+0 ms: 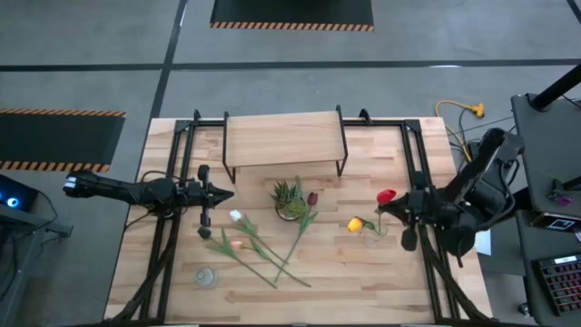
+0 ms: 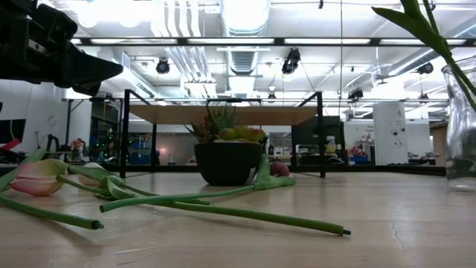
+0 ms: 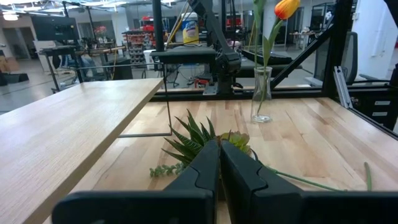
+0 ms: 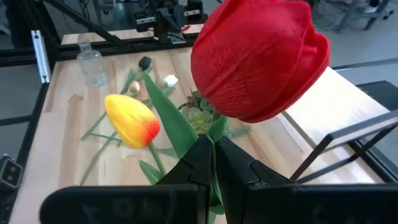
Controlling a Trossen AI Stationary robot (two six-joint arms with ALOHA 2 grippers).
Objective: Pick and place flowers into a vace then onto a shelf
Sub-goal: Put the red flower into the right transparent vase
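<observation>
1. High view: four tulips lie loose on the tabletop [image 1: 363, 282], a white tulip [image 1: 236, 216], a pink tulip [image 1: 237, 244], a maroon tulip [image 1: 312, 198] and an almost black tulip, their long green stems crossing one another below the small potted plant [image 1: 289, 202]. A yellow tulip [image 1: 355, 224] and a red tulip [image 1: 386, 195] stand in a clear glass vase [image 1: 374, 229] just beside the right hand [image 1: 407, 214].
2. The shelf [image 1: 283, 139] sits behind the plant, and nothing shows on its board.
3. The right hand is pressed together; in its wrist view the red tulip's stem runs down to the closed fingertips [image 4: 202, 149], so it looks pinched on that stem, though the contact itself is hidden by leaves.
4. The left hand [image 1: 227, 193] is pressed together on nothing, hovering near the white tulip's head.
5. Handling, as I judge it: the flowers are light, with thin bendy stems and soft heads that would crush. Take hold mid-stem, clear of leaves, where one stem lies apart from the others.
6. The glass vase looks slippery, breakable and top-heavy with flowers; grip it low on the neck.
7. In the way: the crossed stems could drag neighbours along, the potted plant crowds the maroon tulip, and a second empty bottle [image 1: 206, 276] stands near the front edge.
</observation>
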